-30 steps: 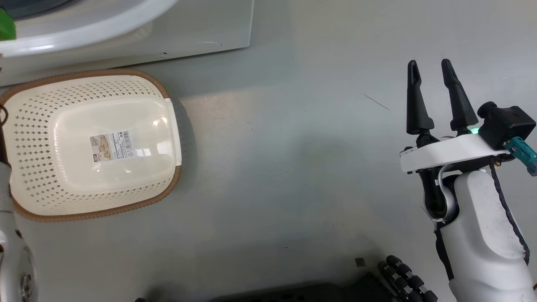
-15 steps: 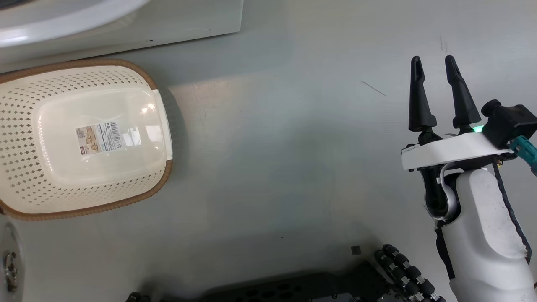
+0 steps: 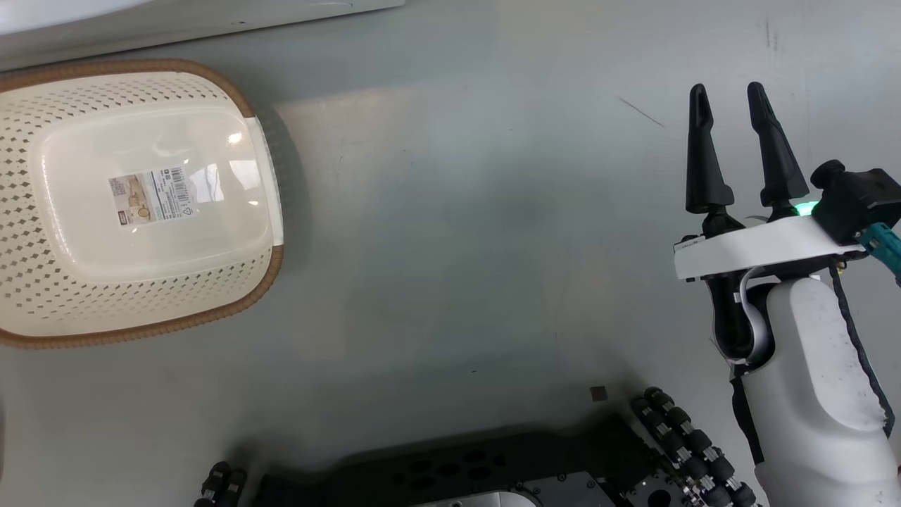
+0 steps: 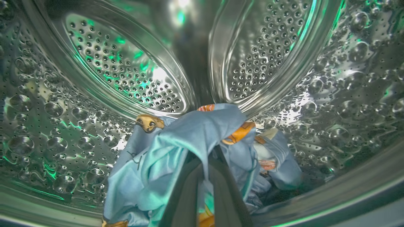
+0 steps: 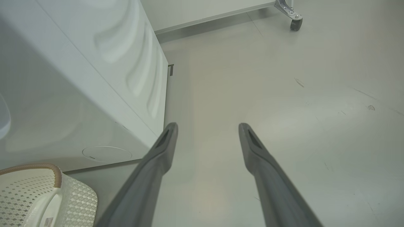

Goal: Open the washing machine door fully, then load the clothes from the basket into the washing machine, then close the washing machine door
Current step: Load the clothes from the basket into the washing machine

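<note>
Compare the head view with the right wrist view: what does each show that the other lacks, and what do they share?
Head view: the robot's dark base, its pale right forearm and the basket's whole floor. Right wrist view: the washer's ridged side and a caster. Shared: the basket, the washer's front, the grey floor and the open right gripper.

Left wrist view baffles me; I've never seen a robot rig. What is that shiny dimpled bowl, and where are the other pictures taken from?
That is the steel drum of the washing machine, seen from a camera on the robot's left wrist. Its left tool is shut on light blue clothes inside. The head view looks down at the floor: the empty basket, and the right tool, open and holding nothing. The right wrist view looks along that tool's fingers, past the machine's white side.
</note>
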{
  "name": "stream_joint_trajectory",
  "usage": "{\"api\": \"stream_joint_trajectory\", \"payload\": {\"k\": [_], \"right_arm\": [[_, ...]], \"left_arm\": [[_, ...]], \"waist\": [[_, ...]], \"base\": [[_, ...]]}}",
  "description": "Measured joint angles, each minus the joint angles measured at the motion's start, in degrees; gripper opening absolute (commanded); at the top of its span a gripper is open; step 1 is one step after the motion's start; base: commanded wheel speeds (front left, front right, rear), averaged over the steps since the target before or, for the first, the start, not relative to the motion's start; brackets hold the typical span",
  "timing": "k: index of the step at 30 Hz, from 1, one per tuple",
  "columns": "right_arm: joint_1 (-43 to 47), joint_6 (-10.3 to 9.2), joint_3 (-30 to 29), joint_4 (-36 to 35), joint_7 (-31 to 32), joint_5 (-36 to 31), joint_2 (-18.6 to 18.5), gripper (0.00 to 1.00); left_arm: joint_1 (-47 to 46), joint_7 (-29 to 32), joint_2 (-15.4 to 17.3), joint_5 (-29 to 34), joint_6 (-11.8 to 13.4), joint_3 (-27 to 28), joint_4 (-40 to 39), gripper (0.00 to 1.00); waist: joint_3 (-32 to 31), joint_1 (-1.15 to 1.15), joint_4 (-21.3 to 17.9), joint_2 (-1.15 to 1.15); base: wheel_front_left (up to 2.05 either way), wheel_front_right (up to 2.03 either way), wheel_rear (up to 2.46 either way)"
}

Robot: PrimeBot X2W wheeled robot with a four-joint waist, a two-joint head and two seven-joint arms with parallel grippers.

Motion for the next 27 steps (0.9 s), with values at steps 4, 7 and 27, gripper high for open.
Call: {"api": "stream_joint_trajectory", "payload": {"k": [4,7,27], "right_arm": [[-0.1,-0.02,0.0,-0.4,0.0,0.0,0.0,1.00],[-0.1,-0.02,0.0,-0.5,0.0,0.0,0.0,1.00],[-0.4,-0.02,1.3,-0.5,0.0,0.1,0.0,1.00]], "left_arm": [[-1.8,-1.2,0.2,-0.7,-0.1,-0.4,-0.1,0.00],[-3.0,-3.0,0.3,-1.4,-0.1,-2.0,-0.7,0.00],[-7.7,-8.4,2.3,-4.1,-0.1,-7.3,2.6,0.00]], "waist": [[1.4,0.00,0.1,0.00],[2.3,0.00,0.2,0.00],[4.7,0.00,-0.2,0.00]], "base": [[0.00,0.00,0.00],[0.00,0.00,0.00],[0.00,0.00,0.00]]}}
